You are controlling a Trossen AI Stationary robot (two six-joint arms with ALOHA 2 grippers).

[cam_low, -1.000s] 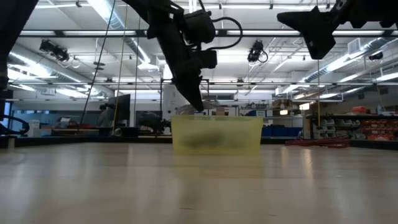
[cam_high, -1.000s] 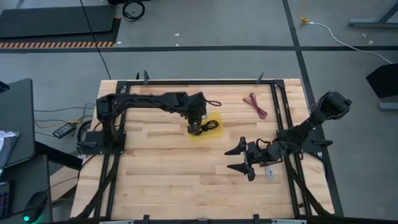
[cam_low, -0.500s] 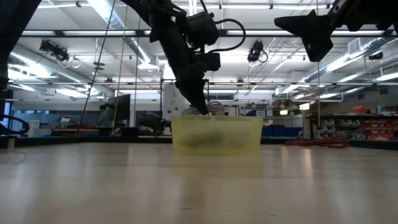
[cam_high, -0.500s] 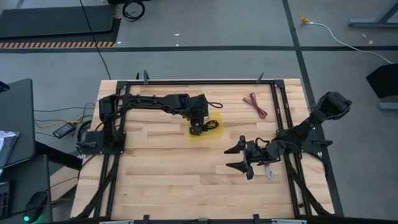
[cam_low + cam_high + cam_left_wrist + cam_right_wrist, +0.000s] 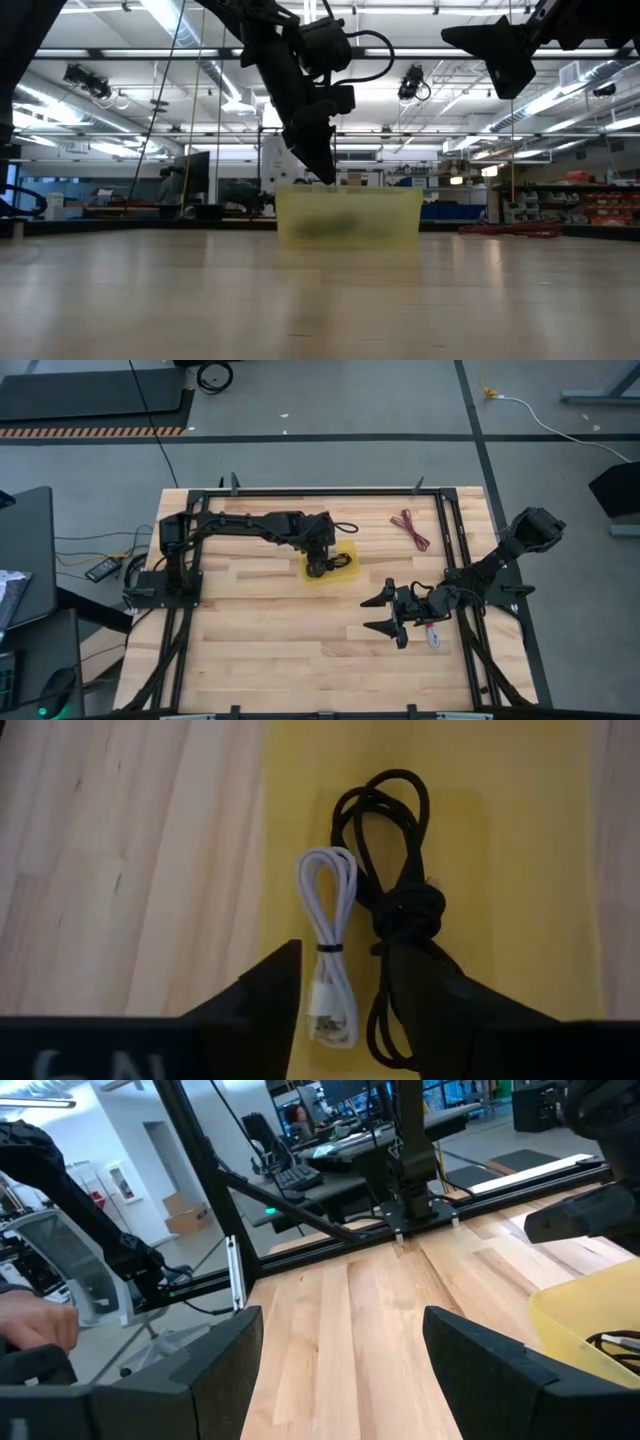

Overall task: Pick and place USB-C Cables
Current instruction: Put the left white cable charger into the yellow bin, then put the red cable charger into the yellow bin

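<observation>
A yellow tray (image 5: 346,550) stands at the table's middle, toward the far side. My left gripper (image 5: 317,568) hangs open just over it, fingers pointing down. In the left wrist view a pale grey-white cable bundle (image 5: 328,955) lies flat on the tray floor (image 5: 290,820) between the open fingers. The black bundle (image 5: 395,900) lies beside it. The dark red bundle (image 5: 410,528) rests on the wood near the far right. A white bundle with a red mark (image 5: 433,638) lies under the right arm. My right gripper (image 5: 367,615) waits open, right of centre.
Black frame rails (image 5: 300,492) run along the table's far edge and both sides. Bare wood (image 5: 270,650) stretches across the near half. In the low view the tray wall (image 5: 350,215) is translucent, with the left gripper (image 5: 325,175) at its rim and the right gripper (image 5: 500,60) high up.
My left gripper has sunk a little toward the tray's rim and tipped slightly. The right arm has kept still.
</observation>
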